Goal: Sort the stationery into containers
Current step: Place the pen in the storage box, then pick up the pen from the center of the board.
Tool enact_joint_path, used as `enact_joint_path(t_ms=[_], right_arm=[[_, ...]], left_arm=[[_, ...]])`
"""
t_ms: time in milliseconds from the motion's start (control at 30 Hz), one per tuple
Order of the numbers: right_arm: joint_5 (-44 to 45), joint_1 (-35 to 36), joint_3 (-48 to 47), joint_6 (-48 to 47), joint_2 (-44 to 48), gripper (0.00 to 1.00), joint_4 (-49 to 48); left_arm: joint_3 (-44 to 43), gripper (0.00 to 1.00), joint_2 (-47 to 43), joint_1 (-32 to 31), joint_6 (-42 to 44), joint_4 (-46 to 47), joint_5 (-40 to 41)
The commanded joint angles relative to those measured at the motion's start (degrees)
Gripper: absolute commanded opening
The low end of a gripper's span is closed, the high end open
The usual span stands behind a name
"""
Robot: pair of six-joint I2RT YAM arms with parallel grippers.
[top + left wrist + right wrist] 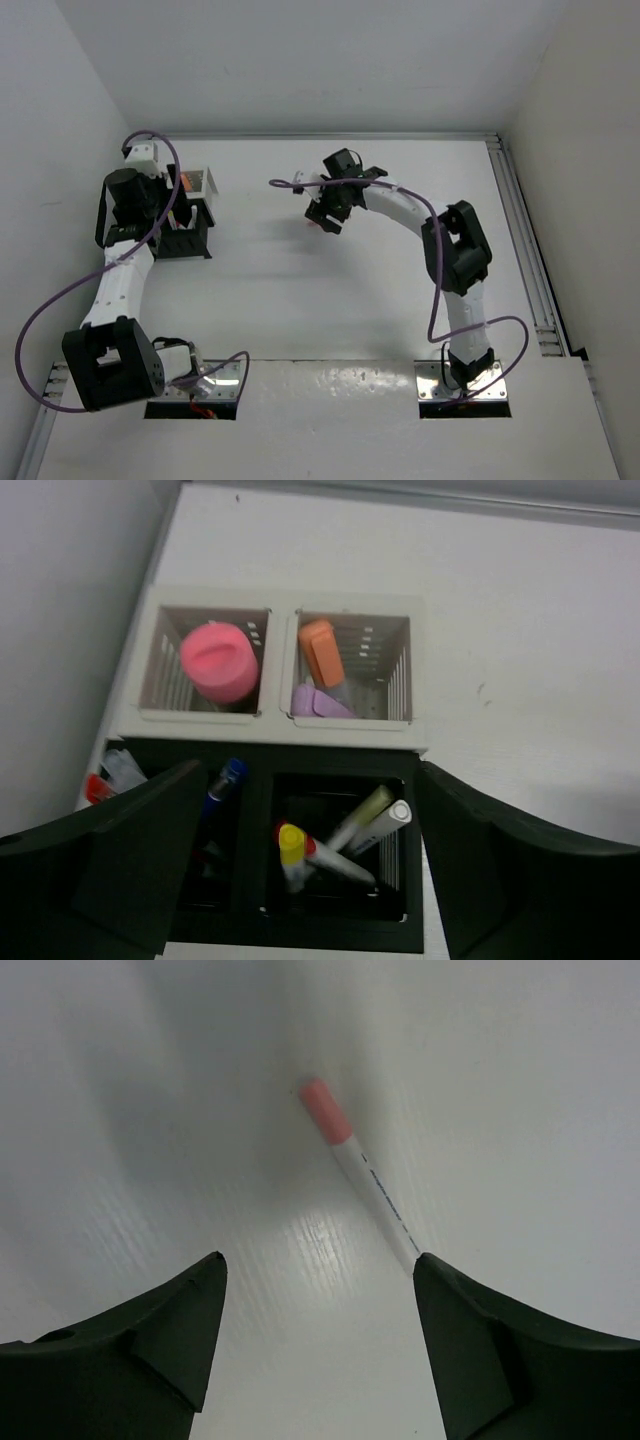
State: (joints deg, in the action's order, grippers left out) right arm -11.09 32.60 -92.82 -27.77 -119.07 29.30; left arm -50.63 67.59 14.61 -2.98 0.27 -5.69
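My left gripper (310, 775) is open and empty, right above the black organizer (255, 920). Its compartments hold a blue pen (226, 780), a yellow-capped marker (291, 846), a white marker (388, 823) and a red-capped one. The adjoining white perforated bin (282, 720) holds a pink round piece (218, 661), an orange piece (321, 652) and a purple piece (318, 702). My right gripper (318, 1260) is open over a white pen with a pink cap (345, 1145), which lies flat on the table. The pen's lower end reaches the right fingertip (425, 1265). The top view shows both grippers: left (183, 222), right (326, 213).
The organizer (188, 243) and white bin (203, 181) stand at the table's far left, close to the left wall. A metal rail (525, 250) runs along the right edge. Purple cables loop round both arms.
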Motion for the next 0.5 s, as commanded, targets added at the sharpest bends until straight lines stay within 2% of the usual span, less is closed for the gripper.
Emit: enact_joint_path(t_ms=[0, 33, 133, 467], right_arm=[[2.2, -0.7, -2.4, -8.3, -2.7, 0.75, 0.8], [2.4, -0.8, -3.4, -8.7, -4.3, 0.77, 0.8], [2.8, -1.0, -4.9, -9.1, -7.1, 0.82, 0.7], [2.9, -1.7, -9.1, -10.1, -13.9, 0.83, 2.8]], left_arm=[[-3.6, 0.93, 1.7, 0.6, -0.3, -3.8, -0.6], [-3.9, 0.99, 1.8, 0.5, -0.5, -4.5, -1.8], [-4.0, 1.0, 1.6, 0.4, -2.1, -4.5, -2.7], [-2.5, 1.0, -0.1, 0.8, -2.9, -5.0, -3.9]])
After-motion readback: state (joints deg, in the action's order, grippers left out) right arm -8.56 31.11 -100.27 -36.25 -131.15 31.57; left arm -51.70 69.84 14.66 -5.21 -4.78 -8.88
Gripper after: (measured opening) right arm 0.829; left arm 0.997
